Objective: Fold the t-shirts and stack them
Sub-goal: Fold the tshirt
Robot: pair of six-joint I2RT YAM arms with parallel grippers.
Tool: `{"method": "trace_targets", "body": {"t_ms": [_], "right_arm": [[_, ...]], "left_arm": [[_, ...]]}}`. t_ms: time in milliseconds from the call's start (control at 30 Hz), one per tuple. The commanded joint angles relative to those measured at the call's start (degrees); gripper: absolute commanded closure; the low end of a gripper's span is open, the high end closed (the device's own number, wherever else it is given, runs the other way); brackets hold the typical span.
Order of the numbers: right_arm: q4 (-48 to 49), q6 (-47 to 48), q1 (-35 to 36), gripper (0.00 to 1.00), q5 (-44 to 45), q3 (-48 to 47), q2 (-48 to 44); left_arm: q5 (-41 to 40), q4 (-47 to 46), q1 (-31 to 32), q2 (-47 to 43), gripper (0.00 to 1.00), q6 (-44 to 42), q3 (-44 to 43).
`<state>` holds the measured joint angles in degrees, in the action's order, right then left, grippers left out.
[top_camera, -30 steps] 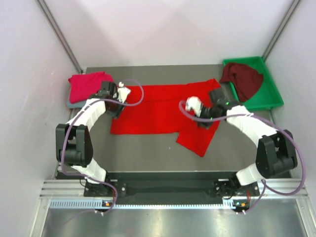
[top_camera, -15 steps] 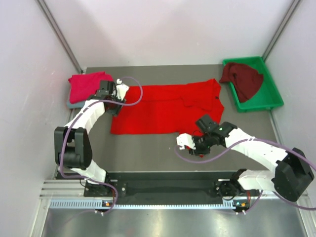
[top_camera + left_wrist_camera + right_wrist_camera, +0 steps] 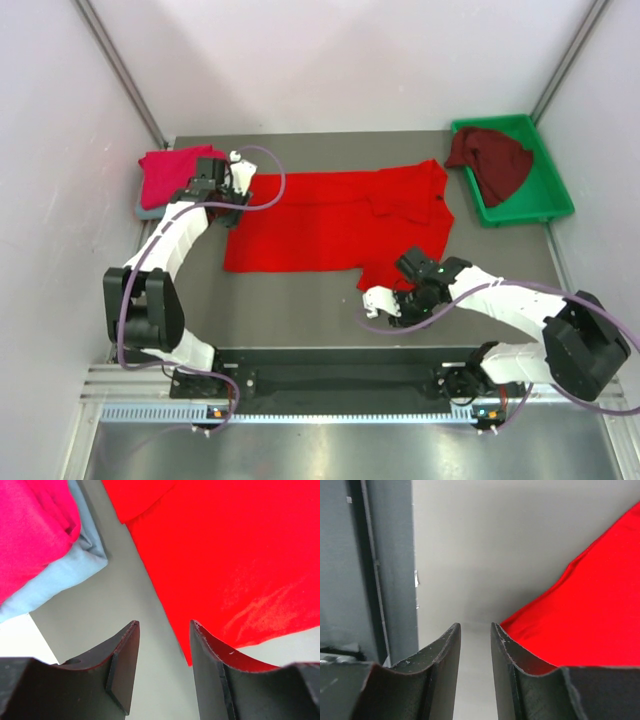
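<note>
The bright red t-shirt (image 3: pixel 335 220) lies spread across the middle of the table. The crimson-pink shirt (image 3: pixel 172 172) lies folded on the grey-blue shirt (image 3: pixel 148 211) at the far left. The dark maroon shirt (image 3: pixel 495 158) lies bunched in the green tray. My left gripper (image 3: pixel 215 192) is open and empty over bare table, between that stack (image 3: pixel 30 535) and the red shirt's edge (image 3: pixel 225 565). My right gripper (image 3: pixel 398 305) is slightly open and empty, low over the table by the red shirt's near corner (image 3: pixel 590 620).
The green tray (image 3: pixel 555 205) stands at the far right corner. White walls close in the left, back and right sides. A dark rail (image 3: pixel 375 570) runs along the table's near edge, close to my right gripper.
My right arm has swung from the shirt's right part down to the near edge. The red flap that stuck out towards the front is now partly hidden by my right gripper. My left gripper has risen a little.
</note>
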<state>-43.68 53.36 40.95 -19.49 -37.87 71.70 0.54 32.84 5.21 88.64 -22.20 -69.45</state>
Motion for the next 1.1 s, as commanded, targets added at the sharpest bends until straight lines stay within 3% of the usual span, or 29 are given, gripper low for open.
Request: {"method": "trace_targets", "body": {"t_ms": [0, 300, 600, 1067], "right_arm": [[3.07, 0.86, 0.97, 0.69, 1.55, 0.60, 1.07], [2.73, 0.25, 0.97, 0.76, 2.35, -2.21, 1.25], [-1.76, 2.36, 0.89, 0.75, 4.01, -4.67, -2.97], [0.43, 5.70, 0.62, 0.74, 4.54, -3.00, 6.69]], "left_arm": [[-0.01, 0.65, -0.29, -3.82, 0.50, 1.45, 1.16], [-0.01, 2.40, -0.38, -4.88, 0.50, 0.23, 1.69], [1.31, -0.06, -2.40, -3.21, 0.50, -1.27, 3.53], [7.37, 7.50, -7.76, 1.27, 0.49, 5.76, -1.83]]}}
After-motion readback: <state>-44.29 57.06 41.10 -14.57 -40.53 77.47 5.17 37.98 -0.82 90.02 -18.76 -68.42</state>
